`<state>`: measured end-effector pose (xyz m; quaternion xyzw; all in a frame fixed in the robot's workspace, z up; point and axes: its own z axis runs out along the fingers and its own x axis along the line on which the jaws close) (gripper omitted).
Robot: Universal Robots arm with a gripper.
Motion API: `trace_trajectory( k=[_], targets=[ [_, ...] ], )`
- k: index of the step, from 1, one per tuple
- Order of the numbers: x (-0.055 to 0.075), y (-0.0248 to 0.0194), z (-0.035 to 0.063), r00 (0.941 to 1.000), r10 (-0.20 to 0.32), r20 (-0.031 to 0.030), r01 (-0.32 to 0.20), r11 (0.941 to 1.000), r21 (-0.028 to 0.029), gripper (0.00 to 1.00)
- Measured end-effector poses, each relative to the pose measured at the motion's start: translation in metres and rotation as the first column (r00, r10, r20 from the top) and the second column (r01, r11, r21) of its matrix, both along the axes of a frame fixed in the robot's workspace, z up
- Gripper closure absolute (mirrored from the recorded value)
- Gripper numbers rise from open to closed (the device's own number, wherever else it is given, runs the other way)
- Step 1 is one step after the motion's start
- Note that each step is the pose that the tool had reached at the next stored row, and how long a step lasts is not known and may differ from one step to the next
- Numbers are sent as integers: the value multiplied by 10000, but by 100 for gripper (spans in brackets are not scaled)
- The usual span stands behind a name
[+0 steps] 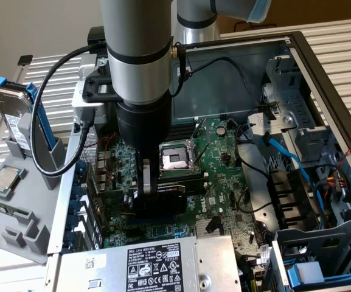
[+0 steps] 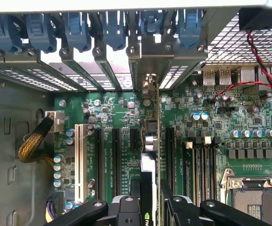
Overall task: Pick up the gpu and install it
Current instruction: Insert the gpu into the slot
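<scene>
The gpu stands on edge inside the open computer case, a thin green card seen almost edge-on in the wrist view, with its black cooler shroud nearest the camera. Its silver bracket end points toward the row of slot openings at the case's rear wall. In the exterior view the gpu shows as a dark block low over the green board, just beside the bare processor socket.

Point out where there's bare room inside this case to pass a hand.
Free: the bare metal case floor behind the motherboard, up to the rear wall. Crowded: the expansion slots, where the gripper holds the gpu upright; the drive cages with blue cables on the exterior view's right.
</scene>
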<state>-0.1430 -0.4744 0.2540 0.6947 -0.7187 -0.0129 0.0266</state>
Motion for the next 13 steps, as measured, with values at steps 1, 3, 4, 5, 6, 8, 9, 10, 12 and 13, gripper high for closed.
trace_trajectory(
  k=[1,3,4,5,6,8,9,10,12,13],
  targets=[
    [0,0,1,10000,5,0,-5,10000,0,73],
    [-1,0,3,10000,10,0,-10,10000,-1,73],
    [-2,1,3,10000,11,0,-11,10000,-2,73],
    [-3,0,3,10000,13,-1,-13,10000,-2,73],
    [-3,0,4,10000,15,-1,-15,10000,-2,73],
    [-6,1,4,10000,19,-1,-19,10000,-3,73],
    [-9,0,4,10000,21,0,-21,10000,-3,73],
    [-10,0,3,10000,23,0,-23,10000,-3,73],
    [-14,0,3,10000,28,1,-28,10000,-3,73],
    [-14,0,3,10000,30,2,-30,10000,-2,73]
  ],
)
